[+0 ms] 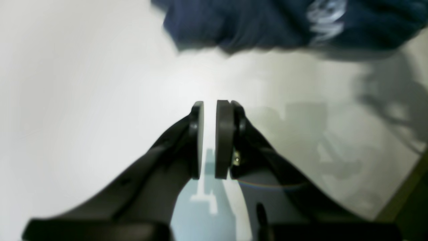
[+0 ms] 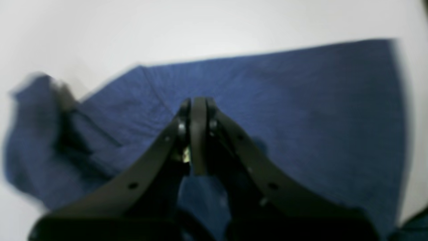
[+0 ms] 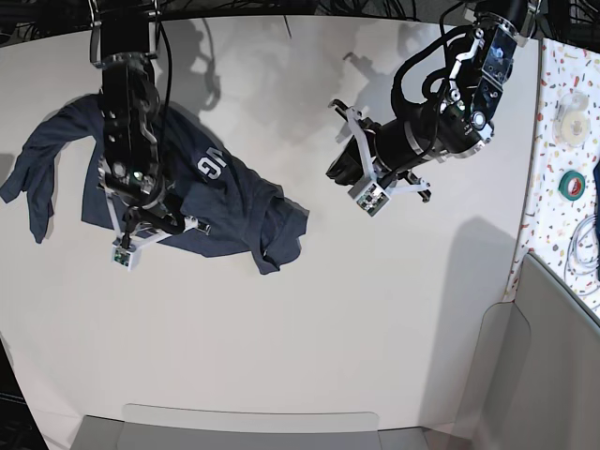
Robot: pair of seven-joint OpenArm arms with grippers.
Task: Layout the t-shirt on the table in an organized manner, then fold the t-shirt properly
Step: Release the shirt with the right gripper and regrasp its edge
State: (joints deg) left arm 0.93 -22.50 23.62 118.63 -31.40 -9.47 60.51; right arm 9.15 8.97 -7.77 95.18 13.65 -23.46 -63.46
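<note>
While the navy t-shirt [image 3: 197,202] lies rumpled at one side of the white table [image 3: 375,319], the right gripper [image 2: 195,134] hangs pressed together above it; the left gripper [image 1: 210,139], slightly parted and empty, hovers over bare tabletop.

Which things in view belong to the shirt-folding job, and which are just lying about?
Part of the job:
- t-shirt, rumpled
- table
- left gripper, over bare table
- right gripper, shut, above the shirt

Lying about:
- speckled strip
- green tape roll
- white tape roll
- white cable
</note>
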